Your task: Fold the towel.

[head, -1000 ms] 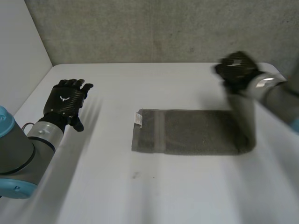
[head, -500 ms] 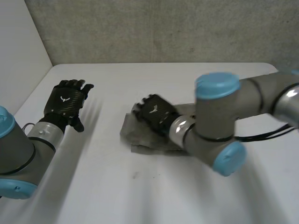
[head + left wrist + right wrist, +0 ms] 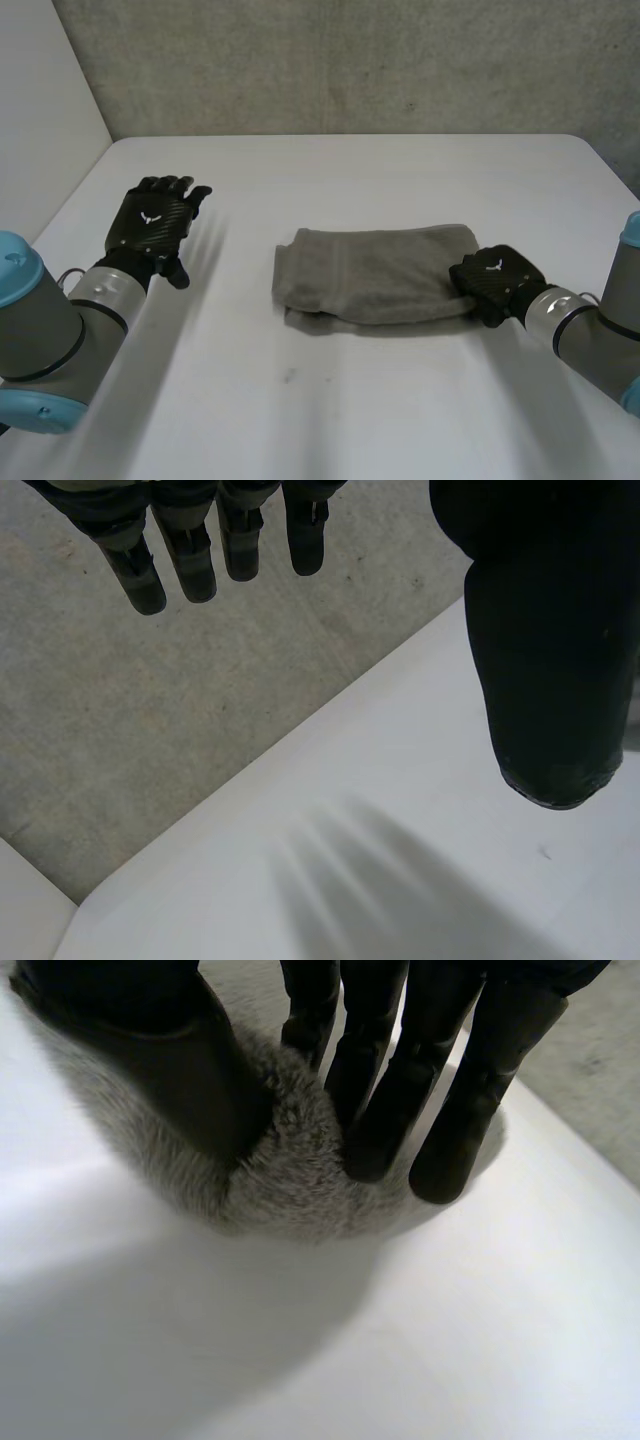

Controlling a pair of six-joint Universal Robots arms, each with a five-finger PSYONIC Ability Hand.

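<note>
The grey towel (image 3: pixel 375 275) lies in the middle of the white table (image 3: pixel 330 420), doubled over itself, with a rumpled left end. My right hand (image 3: pixel 495 280) is at the towel's right end. In the right wrist view my right hand (image 3: pixel 400 1070) has its thumb on one side of a bunched fold of towel (image 3: pixel 290 1175) and its fingers on the other, pinching it. My left hand (image 3: pixel 155 222) hovers over the table's left part, well apart from the towel. In the left wrist view my left hand (image 3: pixel 550 630) has straight, spread fingers and holds nothing.
A rough concrete wall (image 3: pixel 350 60) runs along the table's far edge. A pale side wall (image 3: pixel 40 110) stands at the left. A small dark mark (image 3: pixel 289 376) sits on the table in front of the towel.
My right arm carried the towel's right end over to the left, then came back right. The towel is now shorter and doubled. My left hand barely shifted.
</note>
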